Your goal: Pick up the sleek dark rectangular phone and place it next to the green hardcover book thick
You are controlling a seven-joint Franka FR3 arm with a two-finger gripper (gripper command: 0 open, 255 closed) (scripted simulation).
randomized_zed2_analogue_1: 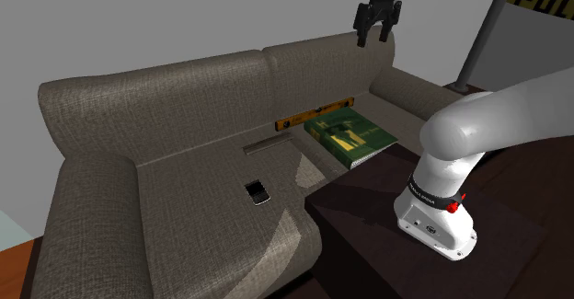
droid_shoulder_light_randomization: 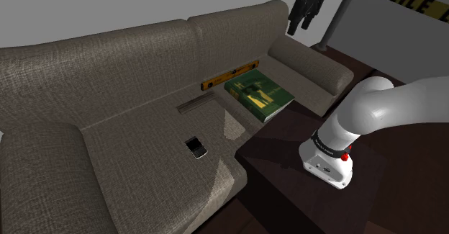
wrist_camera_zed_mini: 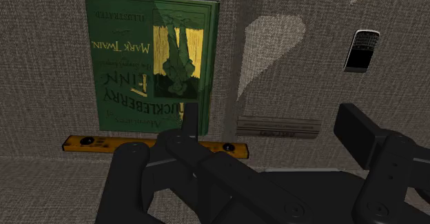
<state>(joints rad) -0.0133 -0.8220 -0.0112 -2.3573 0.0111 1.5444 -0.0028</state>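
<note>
From the shoulder view, the hand (droid_shoulder_light_randomization: 301, 25) hangs high over the back of the sofa (droid_shoulder_light_randomization: 108, 74), roughly above the green book (droid_shoulder_light_randomization: 259, 94). The phone (droid_shoulder_light_randomization: 196, 147) lies flat on the seat cushion well apart from it, toward this view's left and nearer the front edge. The step in hand looks like the reach to the phone, which calls for a long travel across and down, not a straight drop. An orange level (droid_shoulder_light_randomization: 229, 76) lies along the crease under the backrest and a grey strip (droid_shoulder_light_randomization: 193, 105) lies on the seat between it and the phone, so the path is best kept above both. In the second exterior view the hand (randomized_zed2_analogue_1: 371, 36) holds nothing. The phone (randomized_zed2_analogue_1: 256, 192) has bare fabric all round it, leaving room for a finger on either side. In the wrist view the fingers (wrist_camera_zed_mini: 358, 129) stand wide apart with nothing between them. The phone (wrist_camera_zed_mini: 362, 50) lies off beyond one finger, not centred, and the green book (wrist_camera_zed_mini: 151, 64) lies beyond the other. I judge it wise to centre the phone between the fingers first and turn the wrist so they close across its narrow sides. The descent should be gentle, since so thin a thing sits low in soft upholstery. The bare seat just beside the green book looks a fair spot for setting down.
</note>
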